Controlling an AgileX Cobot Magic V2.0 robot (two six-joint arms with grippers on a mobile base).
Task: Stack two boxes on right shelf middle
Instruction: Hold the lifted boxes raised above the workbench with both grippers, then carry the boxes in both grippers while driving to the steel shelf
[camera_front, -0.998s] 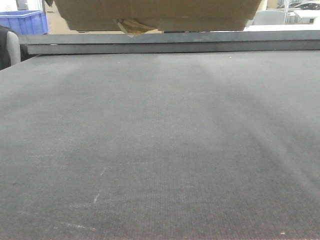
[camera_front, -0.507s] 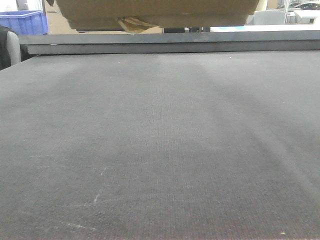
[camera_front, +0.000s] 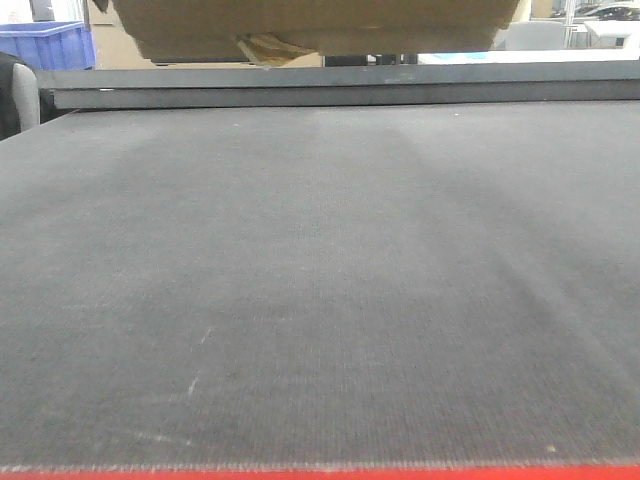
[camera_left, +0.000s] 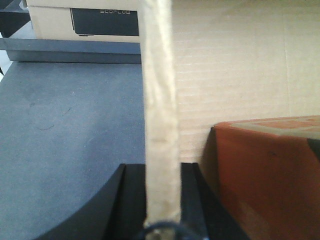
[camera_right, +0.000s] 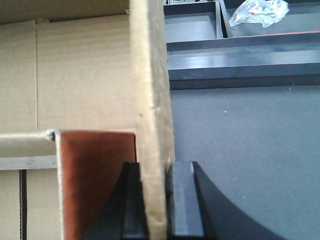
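Observation:
An open brown cardboard box (camera_front: 310, 25) hangs above the far edge of the grey shelf surface (camera_front: 320, 280); only its underside shows in the front view. My left gripper (camera_left: 161, 200) is shut on the box's left wall (camera_left: 159, 100). My right gripper (camera_right: 156, 200) is shut on its right wall (camera_right: 150, 100). A red-brown box sits inside the cardboard box, seen in the left wrist view (camera_left: 270, 175) and the right wrist view (camera_right: 92, 175). The arms are hidden in the front view.
A grey metal rail (camera_front: 340, 85) runs along the back of the surface. A beige box with a dark ECOFLOW label (camera_left: 82, 22) stands behind the rail. A blue crate (camera_front: 50, 42) is far left. A plastic bag (camera_right: 260, 11) lies in a far compartment. A red strip (camera_front: 320, 472) edges the bottom.
The cardboard box's underside has risen slightly in the front view. A red strip has come into view along the bottom edge.

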